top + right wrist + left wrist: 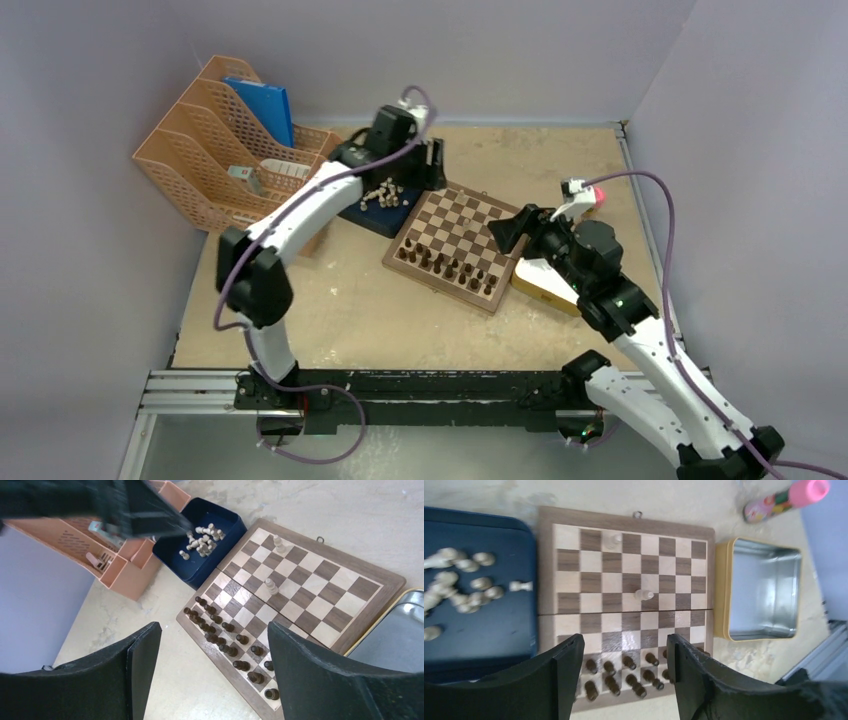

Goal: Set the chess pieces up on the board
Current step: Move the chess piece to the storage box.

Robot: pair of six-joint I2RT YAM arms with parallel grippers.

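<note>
Black left claw stands half open, empty; right claw gapes wide. I see two beige wooden chess pieces on the checkered wooden board.

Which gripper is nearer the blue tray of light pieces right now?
Left. The left gripper hangs by the tray's far side; the right gripper is across the board, by the tin.

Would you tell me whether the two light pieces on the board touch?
Apart: the left wrist view shows bare squares of the board between the edge piece and the centre piece.
</note>
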